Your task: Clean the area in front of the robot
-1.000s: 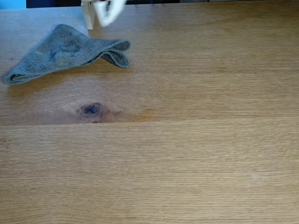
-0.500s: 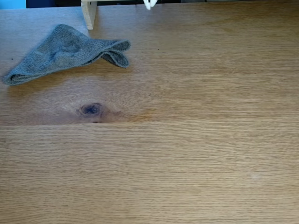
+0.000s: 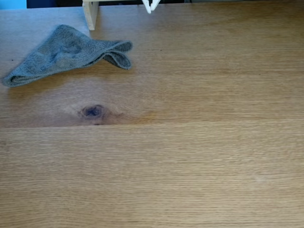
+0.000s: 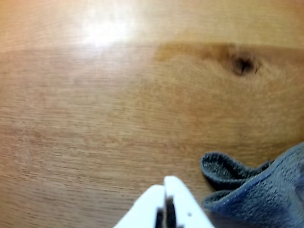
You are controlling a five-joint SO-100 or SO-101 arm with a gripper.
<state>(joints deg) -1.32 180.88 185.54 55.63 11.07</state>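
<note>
Crumpled grey terry cloth [image 3: 66, 53] on fine-grained oak tabletop [image 3: 190, 156], dark oval knot [image 3: 92, 111], white plastic claw [image 4: 164, 186] closed, empty.

In the fixed view the white gripper [image 3: 151, 5] now shows as two sharp finger tips at the top edge, right of centre-left. A second ago it sits as a blurred white shape further left, beside the pale wooden post [image 3: 90, 13], and reaches lower.

White pincer [image 4: 164, 183] closed, empty
</note>
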